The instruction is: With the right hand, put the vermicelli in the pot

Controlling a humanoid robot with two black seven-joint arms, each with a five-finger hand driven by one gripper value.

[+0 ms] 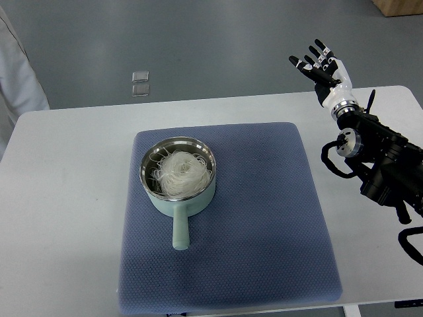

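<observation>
— Where's the vermicelli [178,173]?
— I see it coiled inside the pot [151,198] on the blue mat [264,218], handle pointing near. No readable labels, I think.
— Right hand [322,64]?
— Far right, fingers spread, empty.

The pot [178,177] is a small pale mint-green saucepan with a shiny metal inside and rim, standing upright on the left half of a blue-grey mat — its short straight handle points toward the near edge of the table. The vermicelli [178,172] lies inside it as a loose white nest of thin tangled strands, filling most of the bowl — a few stray loops curl up against the left wall, none hanging over the rim.
</observation>
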